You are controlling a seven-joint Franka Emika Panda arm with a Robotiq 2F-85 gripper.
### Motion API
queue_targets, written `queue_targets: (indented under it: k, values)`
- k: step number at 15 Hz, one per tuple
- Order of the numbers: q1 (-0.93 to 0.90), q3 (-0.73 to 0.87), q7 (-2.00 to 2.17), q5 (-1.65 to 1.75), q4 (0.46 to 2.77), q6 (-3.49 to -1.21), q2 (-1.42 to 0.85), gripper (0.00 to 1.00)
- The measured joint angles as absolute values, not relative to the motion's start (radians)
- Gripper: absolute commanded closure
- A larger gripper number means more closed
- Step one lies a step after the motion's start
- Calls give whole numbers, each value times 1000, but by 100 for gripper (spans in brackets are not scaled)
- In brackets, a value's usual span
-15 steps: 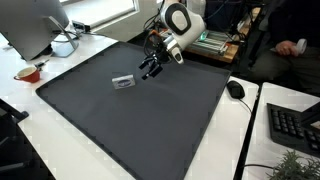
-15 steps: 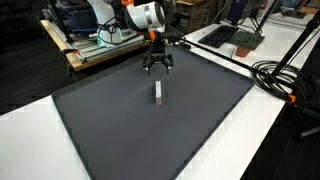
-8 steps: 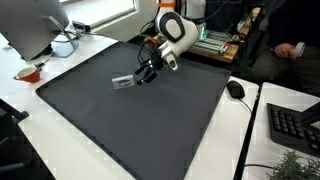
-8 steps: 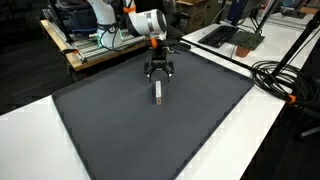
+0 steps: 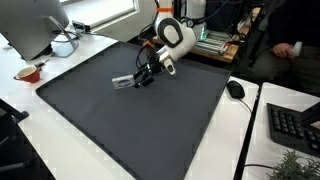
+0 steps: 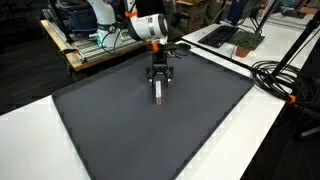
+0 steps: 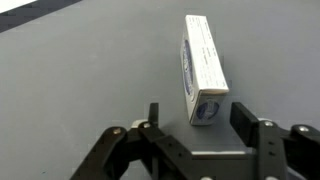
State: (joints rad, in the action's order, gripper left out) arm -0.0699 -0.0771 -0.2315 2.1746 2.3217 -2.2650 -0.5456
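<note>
**A:** Where did the small white box [image 7: 203,65] lie relative to the tool [image 7: 197,118]?

**B:** Straight ahead of it, on edge on the dark tabletop [image 7: 80,70]. In the wrist view the box's near end sat just inside the gap between the two fingers, and the rest of it ran away from the tool.

**A:** So its long axis pointed forward, not across the gap?

**B:** Yes, nearly in line with the tool's reach and tipped only slightly to one side. The fingers stood to either side of its narrow width. That was the relation a closing move would turn on.

**A:** And how did the jaws stand?

**B:** Spread wide, with clear space between each finger and the box. They gripped nothing.

**A:** Did the exterior views add anything?

**B:** They showed height, which the wrist view did not. In an exterior view the tool [image 6: 159,80] hung low over the near end of the box [image 6: 157,93], angled well forward. In an exterior view from another angle, the box [image 5: 122,82] stretched away from the tool [image 5: 143,78] across the mat. I could not tell from either whether the fingertips touched the tabletop.

**A:** And what did only the wrist view give?

**B:** The round mark on the box's near end.
</note>
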Motion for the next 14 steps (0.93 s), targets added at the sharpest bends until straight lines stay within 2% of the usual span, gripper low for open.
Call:
queue_targets:
  k: [1, 3, 10, 11, 14]
  values:
    - [-70, -75, -234, 2176, 2320, -2263, -548, 26]
    - [-70, -70, -243, 2182, 2317, -2263, -550, 51]
    - [-70, -66, -267, 2184, 2315, -2264, -558, 98]
    - [-70, -66, -271, 2184, 2314, -2262, -560, 95]
    - [-71, -66, -278, 2184, 2314, -2261, -560, 94]
